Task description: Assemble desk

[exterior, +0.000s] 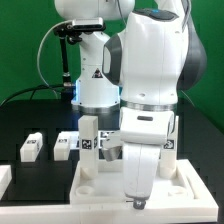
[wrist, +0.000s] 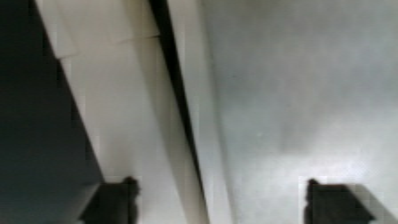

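The desk's white top panel [exterior: 185, 180] lies flat at the front of the black table. One square leg post [exterior: 89, 140] stands upright on its far corner, at the exterior view's left. Two loose leg posts [exterior: 32, 147] [exterior: 65, 145] lie on the table beyond it. My gripper [exterior: 137, 203] points straight down over the panel's front part. In the wrist view the gripper [wrist: 228, 205] is open. Its dark fingertips [wrist: 111, 200] stand wide apart over the panel's pale surface [wrist: 285, 90]. The panel's edge shows between them. A dark seam [wrist: 169, 100] runs beside the panel's edge.
The robot's base [exterior: 95, 85] stands at the back of the table, with cables to the exterior view's left. My own bulky arm [exterior: 150, 70] hides much of the panel's middle. A white block [exterior: 5, 178] sits at the exterior view's front left edge.
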Motion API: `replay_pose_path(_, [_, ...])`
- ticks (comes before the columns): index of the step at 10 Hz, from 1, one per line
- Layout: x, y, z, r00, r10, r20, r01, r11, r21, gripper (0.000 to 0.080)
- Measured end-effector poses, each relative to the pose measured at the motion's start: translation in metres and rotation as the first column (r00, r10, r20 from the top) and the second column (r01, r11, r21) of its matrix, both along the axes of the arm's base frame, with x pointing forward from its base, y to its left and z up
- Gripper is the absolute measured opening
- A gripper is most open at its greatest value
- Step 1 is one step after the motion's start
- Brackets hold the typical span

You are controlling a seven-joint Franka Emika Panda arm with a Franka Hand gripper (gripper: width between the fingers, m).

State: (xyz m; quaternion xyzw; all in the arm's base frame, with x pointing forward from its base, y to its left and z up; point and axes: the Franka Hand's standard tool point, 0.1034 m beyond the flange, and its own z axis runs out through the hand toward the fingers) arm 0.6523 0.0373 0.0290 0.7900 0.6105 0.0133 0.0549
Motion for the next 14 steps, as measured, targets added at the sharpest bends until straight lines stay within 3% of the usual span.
replay_pose_path(1, [0.0, 0.0, 0.0, 1.0, 0.0, 0.0, 0.0, 1.0, 0.0, 0.0585])
replay_pose_path(2, [0.0, 0.0, 0.0, 1.0, 0.0, 0.0, 0.0, 1.0, 0.0, 0.0585])
replay_pose_path(3, [0.0, -0.001, 0.0, 1.0, -0.001, 0.0, 0.001, 1.0, 0.0, 0.0639])
replay_pose_path(8, [0.001, -0.001, 0.002, 1.0, -0.011, 0.0, 0.011, 1.0, 0.0, 0.0649])
replay_pose_path(9, [0.001, 0.0, 0.023, 0.999, -0.037, -0.019, 0.037, 0.999, -0.002, 0.0649])
replay_pose_path(10, [0.0, -0.005, 0.056, 0.998, -0.056, -0.036, 0.056, 0.998, -0.005, 0.0649])
replay_pose_path(11, [0.001, -0.015, 0.075, 0.996, -0.076, -0.038, 0.076, 0.997, -0.009, 0.0649])
replay_pose_path(12, [0.004, -0.027, 0.083, 0.994, -0.105, -0.026, 0.105, 0.994, -0.011, 0.0649])
replay_pose_path(14, [0.004, -0.028, 0.077, 0.973, -0.228, -0.022, 0.228, 0.974, -0.006, 0.0649])
